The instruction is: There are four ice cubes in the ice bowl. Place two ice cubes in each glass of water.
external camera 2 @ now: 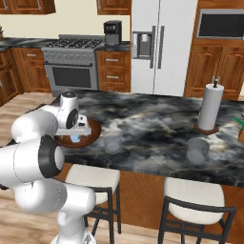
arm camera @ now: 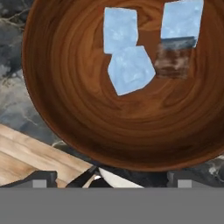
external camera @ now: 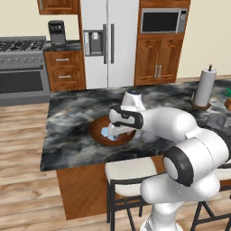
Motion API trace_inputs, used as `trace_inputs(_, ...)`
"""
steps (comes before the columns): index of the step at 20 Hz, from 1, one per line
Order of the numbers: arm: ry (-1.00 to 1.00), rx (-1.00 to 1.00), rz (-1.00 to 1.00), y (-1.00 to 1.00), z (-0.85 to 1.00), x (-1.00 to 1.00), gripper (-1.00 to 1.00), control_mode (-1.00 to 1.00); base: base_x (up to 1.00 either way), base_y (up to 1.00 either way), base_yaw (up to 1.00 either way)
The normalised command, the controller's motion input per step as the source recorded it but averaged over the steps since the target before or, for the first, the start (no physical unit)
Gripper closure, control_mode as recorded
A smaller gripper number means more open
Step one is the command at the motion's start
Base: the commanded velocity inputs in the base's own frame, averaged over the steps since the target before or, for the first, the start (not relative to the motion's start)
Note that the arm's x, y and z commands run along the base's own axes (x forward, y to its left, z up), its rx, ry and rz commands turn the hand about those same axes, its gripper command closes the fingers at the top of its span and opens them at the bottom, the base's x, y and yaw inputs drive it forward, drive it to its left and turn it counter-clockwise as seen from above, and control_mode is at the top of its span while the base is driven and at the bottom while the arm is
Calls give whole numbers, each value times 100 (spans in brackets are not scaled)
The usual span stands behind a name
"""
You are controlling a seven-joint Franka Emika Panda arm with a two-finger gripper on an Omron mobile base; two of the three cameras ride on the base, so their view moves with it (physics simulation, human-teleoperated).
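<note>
Two-finger gripper (arm camera: 109, 177) at the bottom of the hand view has its dark fingertips (arm camera: 41, 178) spread wide apart, clamped on nothing, hovering over the wide, round reddish-brown wooden ice bowl (arm camera: 87, 131). Three pale-blue translucent ice cubes (arm camera: 130, 70) lie in the upper part of that bowl; two touch each other, the third sits apart at upper right. In the left base view the bowl (external camera: 97, 135) sits at centre on the dark marbled countertop (external camera: 72, 117). In the right base view two clear bluish-grey glass tumblers, the nearer one (external camera 2: 112, 142) just right of the bowl and the farther one (external camera 2: 197, 150) at right.
</note>
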Motion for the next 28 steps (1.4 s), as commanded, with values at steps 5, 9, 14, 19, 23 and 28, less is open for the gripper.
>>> trace_inputs(5,0,0,0,4,-19,2,-100,-100,0,0,0)
trace_inputs(9,0,0,0,0,-6,5,-100,-100,0,0,0)
trace_inputs(14,0,0,0,0,-7,26,-100,-100,0,0,0)
trace_inputs(19,0,0,0,1,-9,29,-100,-100,0,0,0)
trace_inputs(23,3,0,0,9,-17,23,-100,-100,0,0,0)
trace_inputs(28,5,0,0,9,-20,18,-100,-100,0,0,0)
